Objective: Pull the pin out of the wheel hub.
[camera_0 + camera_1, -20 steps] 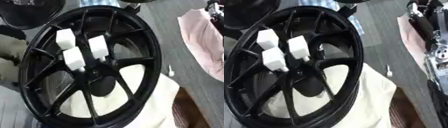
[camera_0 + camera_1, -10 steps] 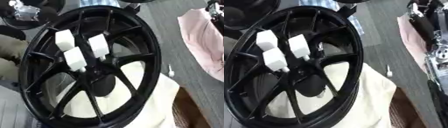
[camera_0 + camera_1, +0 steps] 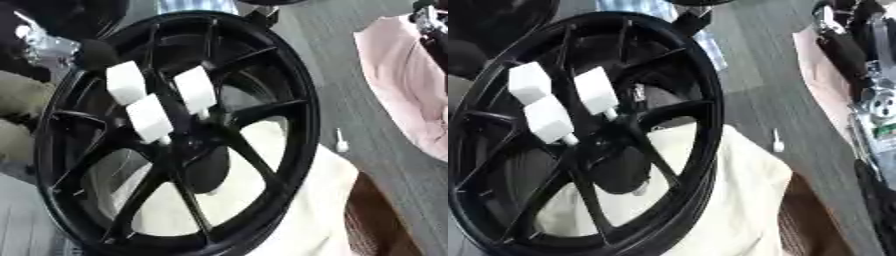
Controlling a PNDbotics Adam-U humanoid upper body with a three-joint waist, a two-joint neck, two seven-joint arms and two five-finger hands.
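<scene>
A black spoked wheel (image 3: 271,130) lies tilted on a cream cloth (image 3: 302,210). Three pins with white block heads stand in the hub: one at upper left (image 3: 125,82), one to its right (image 3: 194,90), one below (image 3: 149,118). The dark hub cap (image 3: 206,167) sits under them. A small white pin (image 3: 341,142) lies loose on the grey table, right of the rim. My left hand (image 3: 61,47), silver and black, shows at the upper left, close to the rim and the nearest block. My right hand (image 3: 846,42) hangs at the upper right, away from the wheel.
A pink cloth (image 3: 402,90) covers the table at the right. A brown surface (image 3: 376,220) shows at the lower right beside the cream cloth. My right arm (image 3: 877,115) runs down the right edge. Dark objects lie beyond the wheel's top left.
My left hand has come down from the upper left corner toward the rim and the white blocks. The wheel and pins have turned a little counter-clockwise.
</scene>
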